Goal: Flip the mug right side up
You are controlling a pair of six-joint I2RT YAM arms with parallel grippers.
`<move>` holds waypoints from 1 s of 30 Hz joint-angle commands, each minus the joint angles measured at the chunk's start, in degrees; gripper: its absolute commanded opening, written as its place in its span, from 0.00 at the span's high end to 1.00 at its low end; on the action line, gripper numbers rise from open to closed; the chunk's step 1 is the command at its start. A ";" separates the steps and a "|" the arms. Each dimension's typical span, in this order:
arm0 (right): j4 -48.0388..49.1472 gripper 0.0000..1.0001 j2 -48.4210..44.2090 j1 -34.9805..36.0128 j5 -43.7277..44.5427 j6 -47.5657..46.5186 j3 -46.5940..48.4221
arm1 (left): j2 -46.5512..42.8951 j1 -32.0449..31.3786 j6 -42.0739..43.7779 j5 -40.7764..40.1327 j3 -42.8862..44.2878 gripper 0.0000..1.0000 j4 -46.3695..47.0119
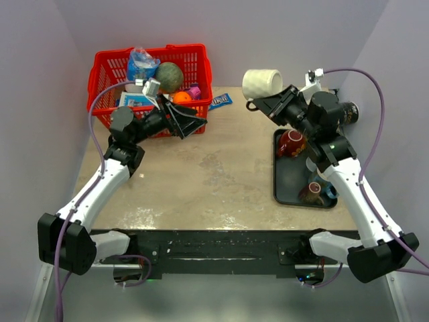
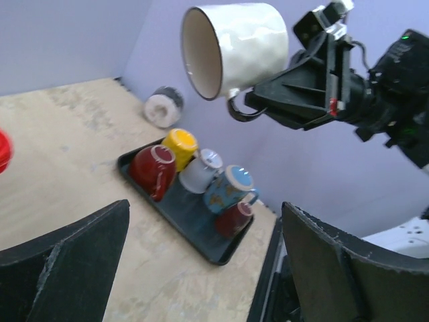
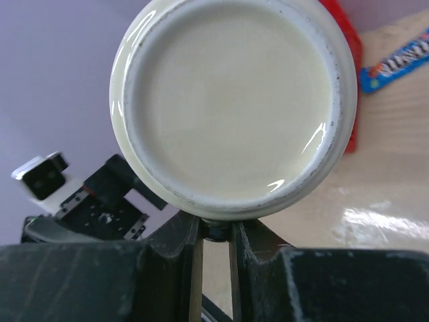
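A cream-white mug [image 1: 262, 83] hangs in the air at the back of the table, lying on its side with its mouth to the left. My right gripper [image 1: 268, 104] is shut on its dark handle. In the right wrist view the mug's flat base [image 3: 231, 100] fills the frame above the fingers [image 3: 251, 251]. The left wrist view shows the mug [image 2: 234, 48] from the side, its open mouth facing the camera. My left gripper [image 1: 194, 123] is open and empty near the red basket, its fingers [image 2: 64, 265] wide apart.
A red basket [image 1: 107, 67] of toys and packets stands at the back left. A black tray [image 1: 288, 181] at the right holds several mugs, red [image 2: 153, 171], yellow [image 2: 181, 142], white, blue. A candy wrapper [image 1: 220, 102] lies beside the basket. A dark roll [image 2: 163, 107] lies by the far wall.
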 commanded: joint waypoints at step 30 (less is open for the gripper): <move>34.77 1.00 2.05 7.47 -21.78 0.62 0.60 | 10.64 -11.77 -23.52 -6.69 7.05 0.24 30.28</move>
